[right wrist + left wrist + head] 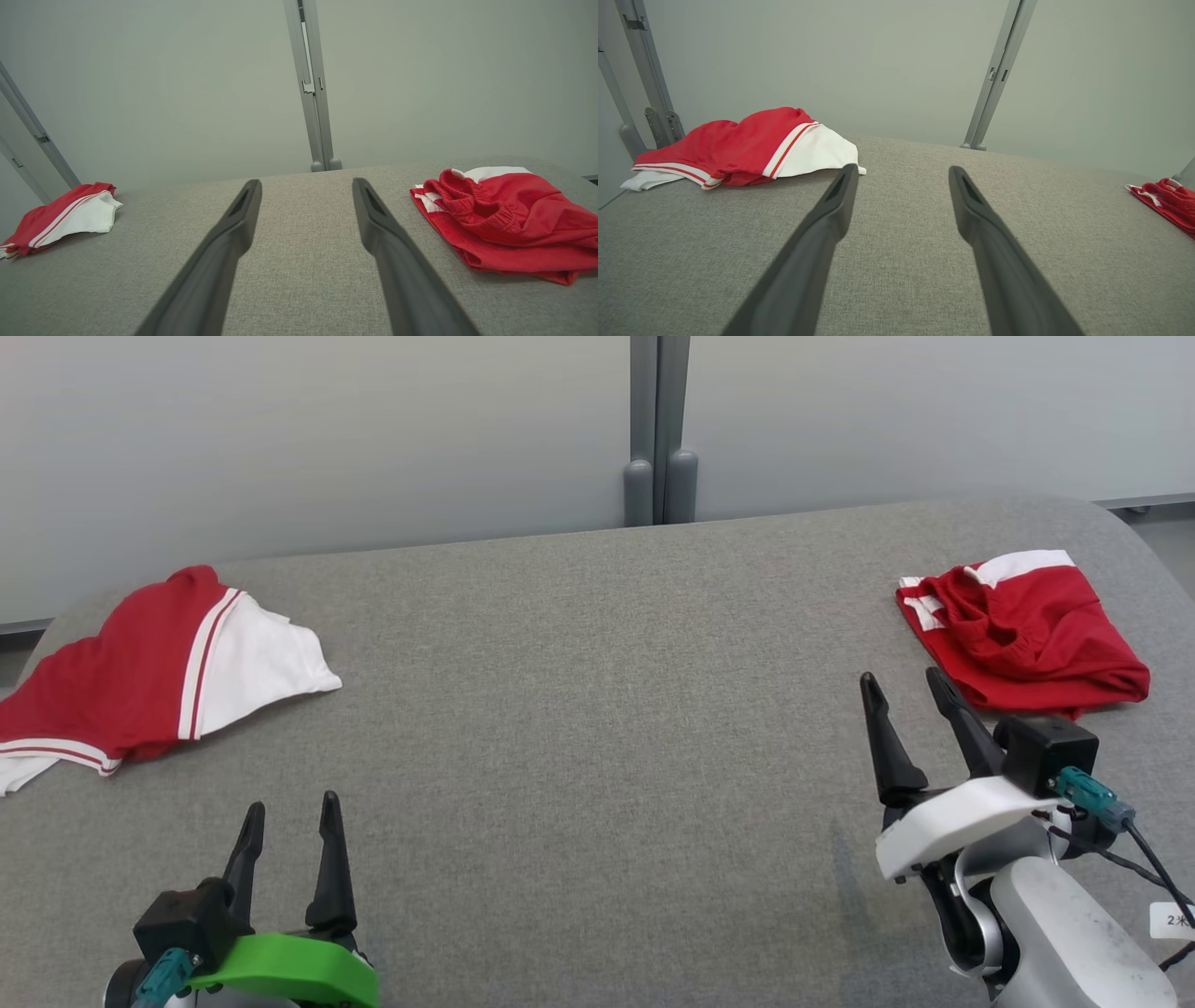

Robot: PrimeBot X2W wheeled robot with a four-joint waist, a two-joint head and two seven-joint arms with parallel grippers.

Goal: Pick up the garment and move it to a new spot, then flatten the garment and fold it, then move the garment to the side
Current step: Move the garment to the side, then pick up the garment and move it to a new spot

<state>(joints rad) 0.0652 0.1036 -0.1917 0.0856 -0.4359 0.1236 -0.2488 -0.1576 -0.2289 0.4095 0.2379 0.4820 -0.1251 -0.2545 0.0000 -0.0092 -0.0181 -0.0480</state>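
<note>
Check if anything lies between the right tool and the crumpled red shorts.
Nothing visible does. Only bare grey tabletop separates the open right tool from the red shorts, which lie just ahead to its right.

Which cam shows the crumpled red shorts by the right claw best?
Right wrist view: the red shorts sit close and large, elastic waistband and white stripes clear. Head view shows them whole but smaller, beyond the right claw. Left wrist view catches a cropped corner at its right edge.

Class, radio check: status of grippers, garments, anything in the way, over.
Left gripper open, empty. Right gripper open, empty, beside crumpled red shorts, not touching. Red-and-white garment far left, untouched. Nothing in the way.
</note>
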